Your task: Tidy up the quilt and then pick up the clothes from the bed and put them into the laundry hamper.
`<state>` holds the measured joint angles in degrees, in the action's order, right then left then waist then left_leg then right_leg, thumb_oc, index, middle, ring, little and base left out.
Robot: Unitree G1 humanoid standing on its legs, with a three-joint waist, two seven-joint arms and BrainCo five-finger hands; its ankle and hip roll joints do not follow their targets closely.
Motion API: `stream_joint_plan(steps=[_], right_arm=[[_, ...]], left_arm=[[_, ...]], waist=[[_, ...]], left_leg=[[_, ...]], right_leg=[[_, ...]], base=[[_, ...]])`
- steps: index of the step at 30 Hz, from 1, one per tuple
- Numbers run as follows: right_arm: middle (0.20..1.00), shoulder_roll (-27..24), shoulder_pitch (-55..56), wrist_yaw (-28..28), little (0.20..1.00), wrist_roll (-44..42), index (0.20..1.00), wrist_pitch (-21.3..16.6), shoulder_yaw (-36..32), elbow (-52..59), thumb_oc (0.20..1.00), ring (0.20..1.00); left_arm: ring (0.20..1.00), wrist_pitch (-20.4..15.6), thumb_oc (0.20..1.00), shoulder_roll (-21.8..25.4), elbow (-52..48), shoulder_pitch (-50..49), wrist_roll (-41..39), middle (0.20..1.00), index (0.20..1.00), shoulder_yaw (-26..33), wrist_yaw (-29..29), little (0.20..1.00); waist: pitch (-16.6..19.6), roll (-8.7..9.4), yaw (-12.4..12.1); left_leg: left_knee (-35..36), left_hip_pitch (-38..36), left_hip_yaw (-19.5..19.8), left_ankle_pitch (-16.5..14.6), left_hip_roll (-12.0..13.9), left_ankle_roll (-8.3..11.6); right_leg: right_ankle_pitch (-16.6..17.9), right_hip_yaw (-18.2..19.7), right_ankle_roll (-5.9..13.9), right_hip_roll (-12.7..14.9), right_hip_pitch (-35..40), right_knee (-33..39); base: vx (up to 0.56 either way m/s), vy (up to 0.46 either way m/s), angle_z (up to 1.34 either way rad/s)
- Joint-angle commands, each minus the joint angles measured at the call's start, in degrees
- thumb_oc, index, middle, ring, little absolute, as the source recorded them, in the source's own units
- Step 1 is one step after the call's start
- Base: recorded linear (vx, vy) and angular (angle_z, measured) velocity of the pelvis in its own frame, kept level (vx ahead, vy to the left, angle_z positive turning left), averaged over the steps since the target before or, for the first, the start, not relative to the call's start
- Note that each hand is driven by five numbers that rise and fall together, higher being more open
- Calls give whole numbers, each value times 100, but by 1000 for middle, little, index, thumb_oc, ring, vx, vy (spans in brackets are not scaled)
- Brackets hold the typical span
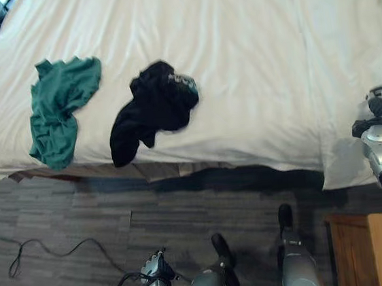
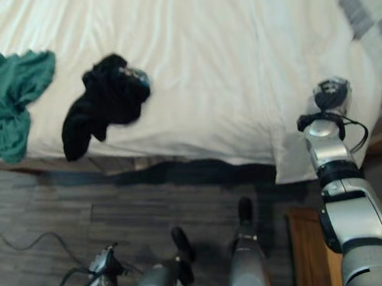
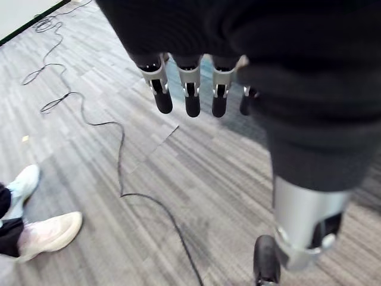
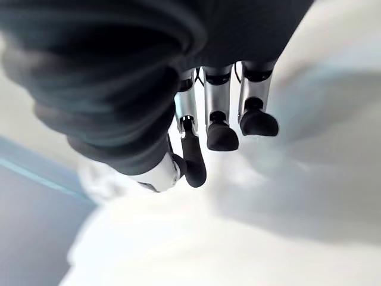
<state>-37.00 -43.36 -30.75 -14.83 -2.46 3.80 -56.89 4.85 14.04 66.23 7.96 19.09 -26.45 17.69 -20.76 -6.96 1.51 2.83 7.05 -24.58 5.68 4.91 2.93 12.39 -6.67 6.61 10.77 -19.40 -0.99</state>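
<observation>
Fingers (image 4: 221, 128) of right hand (image 2: 330, 97): silver, dark-tipped, curled nearly closed over white cloth, pinching nothing, though contact with the cloth cannot be told; positioned above the hanging corner of the white quilt (image 1: 251, 61) at the bed's near right edge, likely for smoothing or tugging that corner.

Fingers (image 3: 190, 89) of left hand (image 1: 153, 273): relaxed in a row, holding nothing, hung low over the grey wood-pattern floor (image 1: 185, 219), apparently idle pending the clothing step.

White quilt: spread across most of the bed, faintly creased, one corner drooping past the near edge beside the right hand; tidying judged near complete, final adjustment pending.

Green crumpled garment (image 1: 57, 109): lying on the quilt at the left, lower end close to the near edge; not yet collected.

Black bunched garment (image 1: 150, 110): lying on the quilt just right of the green one, apart from it, one end trailing to the near edge; not yet collected.

Brown wooden cabinet (image 1: 366, 251): standing on the floor below the right arm.

White shoes of a person (image 3: 41, 223): on the floor beyond the left hand.
</observation>
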Motion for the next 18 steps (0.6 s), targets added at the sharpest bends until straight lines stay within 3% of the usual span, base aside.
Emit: stream_joint_plan(steps=[1,2,5,10,13,14,16,17,18], right_arm=[[200,54,8,159,200,-331,200,54,14,-232,200,200],[200,525,737,320,200,-273,200,151,-75,-467,200,200],[200,1197,1978,506,200,-204,200,230,-304,-695,200,200],[200,1772,3326,791,200,117,200,350,-521,-1033,200,200],[200,2069,3974,882,200,258,200,459,-632,-1283,200,200],[1000,2192,4276,945,1000,351,1000,510,-652,-1406,1000,1000],[1000,2243,4251,982,1000,452,1000,578,-500,-1450,1000,1000],[1000,2342,4301,1100,1000,593,1000,552,-275,-1411,1000,1000],[1000,2344,4297,1100,1000,593,1000,552,-274,-1412,1000,1000]], left_arm=[[1000,-16,1000,141,228,281,-207,1000,1000,15,198,1000],[1000,40,1000,57,297,315,-178,1000,1000,107,213,1000],[1000,108,1000,-43,405,321,-66,1000,1000,270,240,1000],[1000,152,1000,-81,410,239,256,1000,1000,279,192,1000],[1000,141,1000,-51,291,222,437,1000,1000,202,146,1000],[1000,96,1000,-29,151,290,520,1000,1000,110,116,1000],[1000,88,1000,10,17,417,555,1000,1000,17,96,1000],[1000,46,1000,64,-18,522,671,1000,1000,-117,-8,1000],[1000,46,1000,67,-19,524,672,1000,1000,-114,-10,1000]], waist=[[-144,151,91],[-178,164,152],[-123,235,267],[88,399,485],[315,516,594],[347,583,659],[271,643,698],[248,661,739],[262,656,727]], left_leg=[[-926,243,156,-638,466,442],[-970,229,136,-682,503,420],[-873,86,136,-712,480,392],[-561,-259,171,-733,326,312],[-40,-578,177,-644,158,228],[210,-772,238,-627,73,181],[217,-782,281,-633,76,141],[217,-773,369,-609,89,110],[217,-751,356,-595,101,114]], right_leg=[[-1693,255,330,129,184,-1211],[-1709,273,307,86,145,-1255],[-1672,231,296,50,299,-1098],[-1473,169,366,62,707,-617],[-1275,109,508,117,880,-425],[-1231,72,628,201,876,-636],[-1149,165,744,220,716,-1128],[-1400,377,647,-28,647,-1516],[-1377,386,637,-43,623,-1504]], base=[[-19,-3,-20],[2,9,-16],[37,27,-10],[73,75,1],[52,128,9],[-35,136,2],[-93,144,4],[-101,75,12],[-89,70,14]])
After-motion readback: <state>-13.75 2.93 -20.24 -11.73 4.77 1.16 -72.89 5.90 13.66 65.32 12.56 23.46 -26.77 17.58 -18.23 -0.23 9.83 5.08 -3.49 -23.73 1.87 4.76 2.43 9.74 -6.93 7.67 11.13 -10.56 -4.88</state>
